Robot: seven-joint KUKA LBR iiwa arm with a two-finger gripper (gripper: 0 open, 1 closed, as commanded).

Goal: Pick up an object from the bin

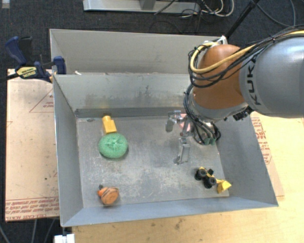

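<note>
Camera view: end effector (177, 143) hangs low over bin's (66, 135) middle.

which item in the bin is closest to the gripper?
The black-and-yellow toy at the view's lower right, just below the gripper. The green ball, yellow block and orange piece all lie far left.

In the left half of the bin (66, 135) lies a green round ball (113, 146) with a rough surface. A small yellow block (109, 124) sits just beside it on the far side. An orange toy (109, 195) with dark stripes lies by the near left corner, well apart from both. Beyond the far wall, on dark carpet (40, 9), a pale grey metal bar (142, 4) lies crosswise, with tangled cables (213, 1) to its right.
</note>
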